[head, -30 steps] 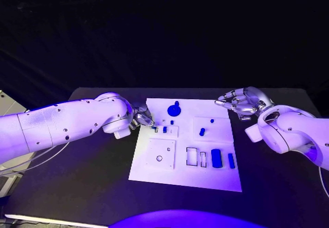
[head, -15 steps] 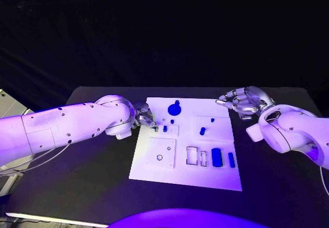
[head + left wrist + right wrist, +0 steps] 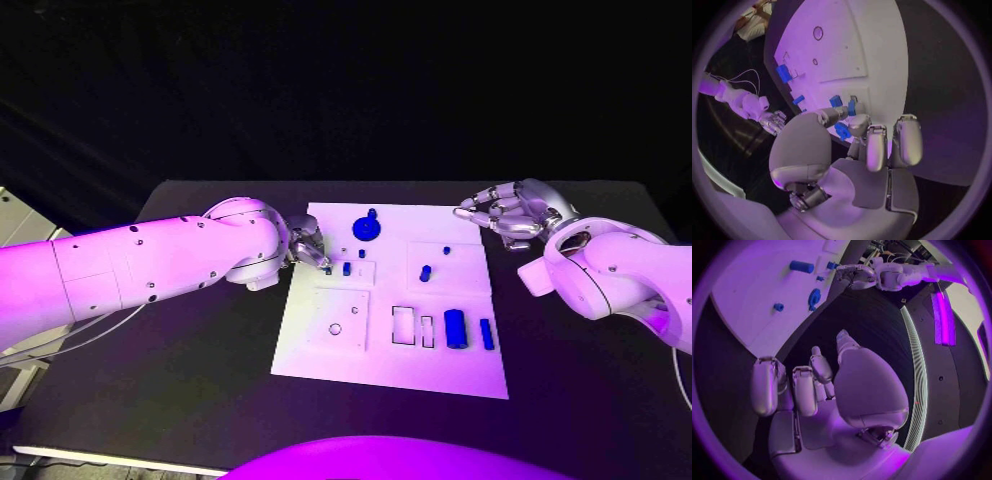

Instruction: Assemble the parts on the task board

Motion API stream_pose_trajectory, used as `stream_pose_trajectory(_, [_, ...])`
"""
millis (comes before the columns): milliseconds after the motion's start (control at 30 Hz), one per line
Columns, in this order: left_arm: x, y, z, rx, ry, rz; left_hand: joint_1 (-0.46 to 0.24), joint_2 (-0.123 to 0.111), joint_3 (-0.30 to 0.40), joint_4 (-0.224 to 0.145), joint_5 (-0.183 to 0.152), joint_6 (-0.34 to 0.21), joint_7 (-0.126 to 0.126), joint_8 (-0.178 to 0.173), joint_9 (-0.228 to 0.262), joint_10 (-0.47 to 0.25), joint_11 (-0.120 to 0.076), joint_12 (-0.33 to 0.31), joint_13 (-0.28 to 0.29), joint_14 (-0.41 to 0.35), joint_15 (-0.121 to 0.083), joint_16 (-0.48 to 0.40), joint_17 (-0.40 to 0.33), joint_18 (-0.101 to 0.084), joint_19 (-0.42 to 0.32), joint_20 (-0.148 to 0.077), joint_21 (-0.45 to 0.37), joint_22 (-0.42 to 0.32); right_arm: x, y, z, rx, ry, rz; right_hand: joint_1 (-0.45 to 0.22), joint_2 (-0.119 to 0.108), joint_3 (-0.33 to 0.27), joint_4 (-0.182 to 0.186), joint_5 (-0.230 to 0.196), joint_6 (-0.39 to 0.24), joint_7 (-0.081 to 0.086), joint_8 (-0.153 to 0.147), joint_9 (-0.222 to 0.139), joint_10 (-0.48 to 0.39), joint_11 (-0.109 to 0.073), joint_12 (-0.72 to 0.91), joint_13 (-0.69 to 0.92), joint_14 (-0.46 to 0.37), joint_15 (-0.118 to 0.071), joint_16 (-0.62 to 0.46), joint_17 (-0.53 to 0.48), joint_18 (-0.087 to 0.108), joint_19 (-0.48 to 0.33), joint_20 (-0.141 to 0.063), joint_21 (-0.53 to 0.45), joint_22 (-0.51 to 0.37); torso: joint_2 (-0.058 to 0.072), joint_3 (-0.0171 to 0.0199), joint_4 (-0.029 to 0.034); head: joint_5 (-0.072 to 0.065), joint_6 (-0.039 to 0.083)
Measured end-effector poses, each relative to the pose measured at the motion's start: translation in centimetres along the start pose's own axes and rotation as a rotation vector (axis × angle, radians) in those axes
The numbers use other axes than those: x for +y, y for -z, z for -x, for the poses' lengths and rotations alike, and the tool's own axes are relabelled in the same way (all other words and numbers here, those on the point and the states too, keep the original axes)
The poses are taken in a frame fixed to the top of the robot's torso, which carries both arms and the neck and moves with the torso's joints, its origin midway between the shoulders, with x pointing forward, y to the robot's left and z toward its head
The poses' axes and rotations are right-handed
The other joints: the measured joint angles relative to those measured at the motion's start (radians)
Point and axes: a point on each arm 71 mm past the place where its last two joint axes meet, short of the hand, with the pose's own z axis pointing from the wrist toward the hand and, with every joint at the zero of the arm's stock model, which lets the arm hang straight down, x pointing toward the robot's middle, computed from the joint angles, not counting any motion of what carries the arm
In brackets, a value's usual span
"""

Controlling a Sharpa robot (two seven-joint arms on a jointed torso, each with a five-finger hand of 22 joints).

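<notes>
1. The task board [image 3: 418,350] is showing plain white against the black table [image 3: 188,390].
2. The parts on the task board, such as the round part [image 3: 366,229] and the long bar [image 3: 456,329], are showing blue.
3. Beside the task board, the left hand [image 3: 307,248] and the right hand [image 3: 505,215] are gleaming silver on white arms.

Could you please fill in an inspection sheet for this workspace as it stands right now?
Surface: black table, bare around the board.
Job's things: white task board mid-table; blue round part at its far edge, blue long part near its right side, smaller blue pieces between.
Clutter: nothing seen.
Hands: left hand at the board's left edge, fingertips on it; right hand off the far right corner, fingers curled, holding nothing.
Cables: pale cable under the left arm.
Surroundings: dark backdrop.
</notes>
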Motion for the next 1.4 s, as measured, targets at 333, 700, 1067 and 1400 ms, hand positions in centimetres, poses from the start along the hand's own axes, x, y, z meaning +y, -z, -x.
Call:
stream_pose_trajectory(333, [-0.27,-0.04,-0.18,0.007,-0.038,-0.002,0.000,0.000,-0.003,-0.003,0.000,0.000,0.000,0.000,0.000,0.000,0.000,0.000,0.000,-0.004,-0.003,0.000,0.000,0.000,0.000,0.000,0.000,0.000,-0.02,0.02,0.01,0.001,0.000,0.000,0.000,0.000,0.000,0.000,0.000,0.000,0.000,0.000,0.000,0.000,0.000,0.000,0.000,0.000,0.000,0.000,0.000,0.000,0.000,0.000,0.000,0.000,0.000,-0.0004,0.0006,-0.003,-0.003])
stream_pose_trajectory(700, [-0.57,-0.05,-0.25,0.003,-0.076,-0.007,0.001,0.000,-0.003,-0.003,0.000,0.000,0.000,0.000,0.024,0.000,0.000,0.000,0.001,-0.004,-0.003,0.000,0.000,0.000,0.000,0.000,0.000,0.000,-0.01,0.03,0.00,0.002,0.000,0.000,0.000,0.000,0.000,0.000,0.000,0.000,0.000,0.004,0.000,0.000,0.000,0.000,0.000,0.000,0.000,0.000,0.000,0.000,0.000,0.000,0.000,0.000,0.000,-0.0009,0.0008,-0.003,-0.004])
stream_pose_trajectory(1067, [-0.60,-0.12,-0.20,-0.002,-0.085,-0.006,-0.002,0.006,-0.003,-0.003,0.004,0.000,0.000,-0.001,0.030,0.004,-0.003,0.004,0.005,-0.004,-0.003,0.000,0.000,0.000,0.000,0.000,0.004,0.000,-0.01,0.06,-0.02,0.003,0.000,0.000,0.000,0.000,0.000,0.000,0.000,0.000,0.000,0.004,0.000,0.000,0.000,0.000,-0.001,0.000,0.000,0.000,0.000,0.000,0.000,0.000,0.000,0.000,0.000,-0.0009,0.0014,-0.002,-0.006])
stream_pose_trajectory(1400, [-0.65,-0.18,-0.18,-0.006,-0.089,-0.005,-0.002,0.006,-0.005,-0.006,0.012,0.000,0.000,0.003,0.040,0.003,-0.003,0.004,0.009,-0.004,-0.003,0.000,0.000,0.000,0.003,-0.004,0.004,0.000,-0.01,0.06,0.00,0.003,0.000,0.000,0.000,0.000,0.000,0.000,0.000,0.000,0.000,0.004,0.000,0.000,0.000,0.000,-0.001,0.000,0.000,0.000,0.000,0.000,0.000,0.000,0.000,0.000,0.000,-0.0012,0.0014,-0.002,-0.009])
